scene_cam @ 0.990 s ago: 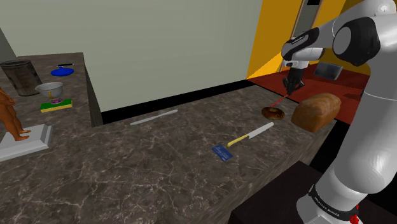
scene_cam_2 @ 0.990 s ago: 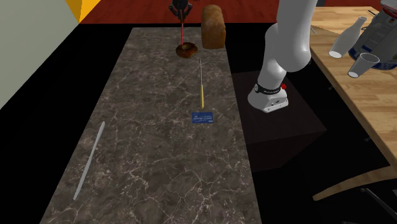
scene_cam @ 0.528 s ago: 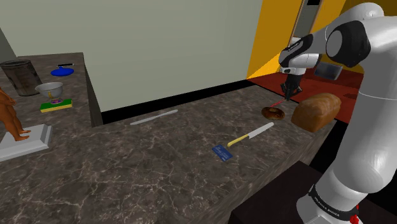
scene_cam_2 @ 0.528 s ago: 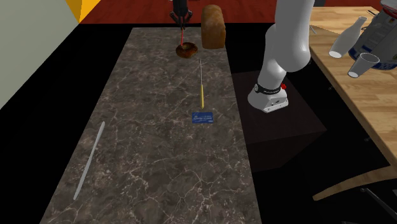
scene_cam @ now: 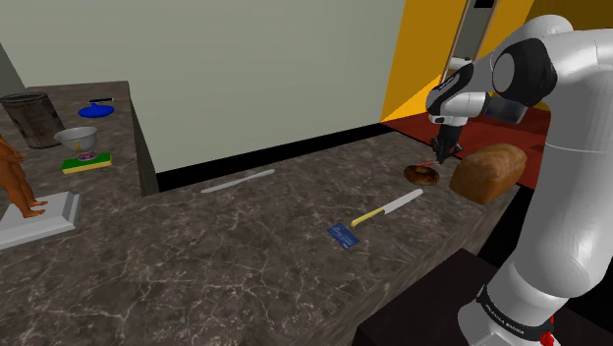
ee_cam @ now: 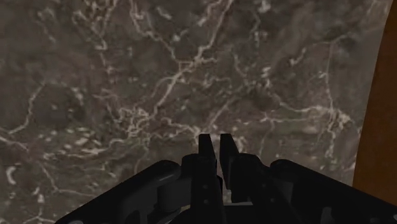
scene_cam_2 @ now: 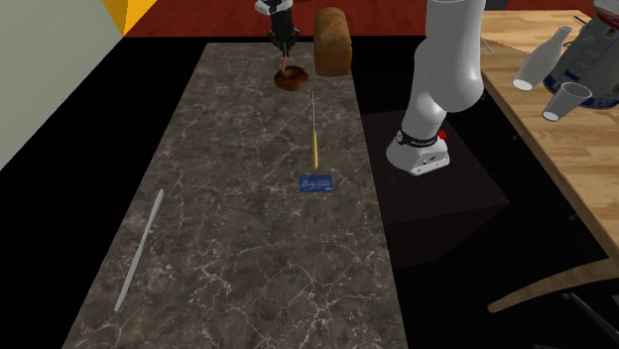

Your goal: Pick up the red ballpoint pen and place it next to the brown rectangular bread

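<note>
A brown rectangular bread loaf [scene_cam: 488, 172] [scene_cam_2: 332, 42] stands at the far end of the dark marble counter [scene_cam: 246, 246]; in the wrist view its brown side [ee_cam: 382, 95] shows beside the fingers. My gripper [scene_cam: 442, 152] [scene_cam_2: 284, 40] [ee_cam: 213, 143] hangs just beside the loaf, shut on a thin red pen [scene_cam: 428, 163] [scene_cam_2: 286, 61]. The pen hangs down from the fingers. Its lower end reaches a brown ring-shaped pastry [scene_cam: 422, 175] [scene_cam_2: 291, 79] that lies next to the loaf. In the wrist view the two fingers stand almost together over bare marble.
A yellow-handled knife [scene_cam: 388, 207] [scene_cam_2: 313, 129], a blue card [scene_cam: 343, 236] and a grey rod [scene_cam: 239, 181] lie on the counter. A second counter holds a cup [scene_cam: 31, 120], a bowl [scene_cam: 77, 141] and a statue [scene_cam: 15, 182]. A wooden table [scene_cam_2: 556, 149] stands beyond the stand.
My gripper has come down with the red pen and shifted slightly toward the shoulder view's left, closer to the pastry. Everything else on the counter has stayed put.
</note>
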Controlling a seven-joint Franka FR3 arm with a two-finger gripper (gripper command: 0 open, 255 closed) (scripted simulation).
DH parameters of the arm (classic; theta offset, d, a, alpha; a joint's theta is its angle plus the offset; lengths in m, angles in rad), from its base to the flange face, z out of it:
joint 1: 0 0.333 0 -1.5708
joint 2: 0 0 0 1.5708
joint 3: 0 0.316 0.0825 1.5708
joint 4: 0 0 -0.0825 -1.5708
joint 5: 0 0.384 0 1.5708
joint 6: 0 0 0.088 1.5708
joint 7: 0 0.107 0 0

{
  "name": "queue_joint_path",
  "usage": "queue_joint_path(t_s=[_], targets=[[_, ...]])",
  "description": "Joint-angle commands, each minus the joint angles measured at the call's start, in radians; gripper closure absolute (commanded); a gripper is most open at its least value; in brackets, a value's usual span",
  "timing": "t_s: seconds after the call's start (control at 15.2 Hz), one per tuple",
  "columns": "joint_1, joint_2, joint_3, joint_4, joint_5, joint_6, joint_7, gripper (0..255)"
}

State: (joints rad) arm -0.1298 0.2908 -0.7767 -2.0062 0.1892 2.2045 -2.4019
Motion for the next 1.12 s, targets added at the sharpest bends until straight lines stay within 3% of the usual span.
queue_joint_path(t_s=[0.0,0.33,0.4,0.73,1.06], targets=[[-0.002,0.003,0.001,-0.003,0.004,0.006,-0.003,255],[-0.002,0.003,0.001,-0.003,0.004,0.005,-0.003,255],[-0.002,0.003,0.001,-0.003,0.004,0.005,-0.003,0],[-0.002,0.003,0.001,-0.003,0.004,0.005,-0.003,0],[0.028,-0.070,-0.026,0.054,-0.063,-0.103,0.042,0]])
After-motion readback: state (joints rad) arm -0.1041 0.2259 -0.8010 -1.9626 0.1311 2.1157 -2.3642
